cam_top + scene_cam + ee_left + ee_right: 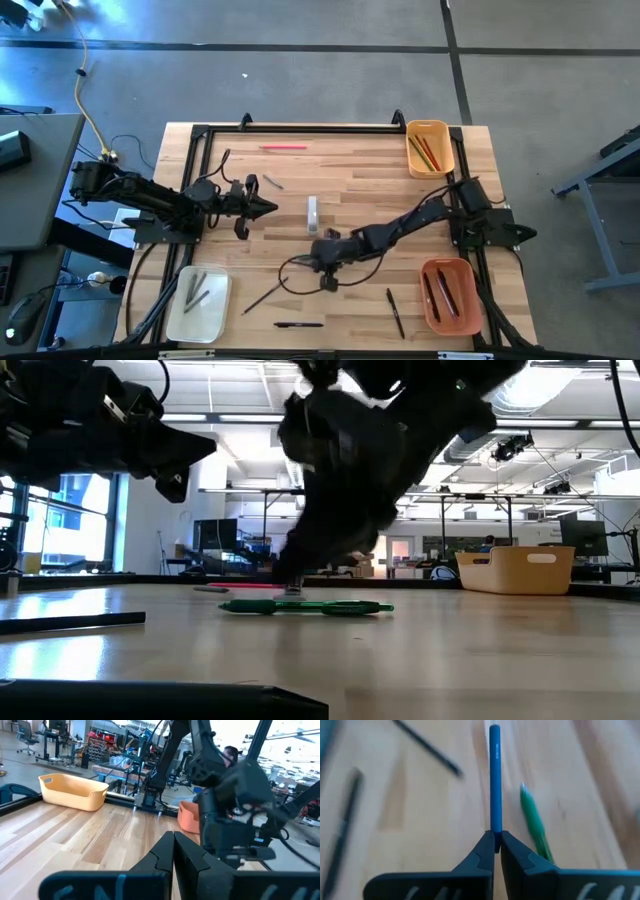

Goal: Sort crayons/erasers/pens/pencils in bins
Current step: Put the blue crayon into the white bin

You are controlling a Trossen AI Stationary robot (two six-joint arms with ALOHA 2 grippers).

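Three bins sit on the wooden table [350, 180]: the orange bin [450, 296] lies beside the right arm's base, well behind the right gripper [322, 252]; the cream-white bin [197, 303] lies beyond that gripper toward the left arm's side, holding a few grey sticks; the small yellow-orange bin [429, 147] stands far off at the table's far corner with pencils [426, 152] in it. Down at the table top, the right gripper has its fingers [485, 852] pressed together on the end of a blue stick [494, 780], which runs straight ahead of the fingertips. Just beside the stick lies a green pen [534, 822], on the table and apart from the fingers. Dark pens [396, 312] lie loose nearby. Raised over the table, the left gripper [262, 207] waits with fingers together and nothing between them.
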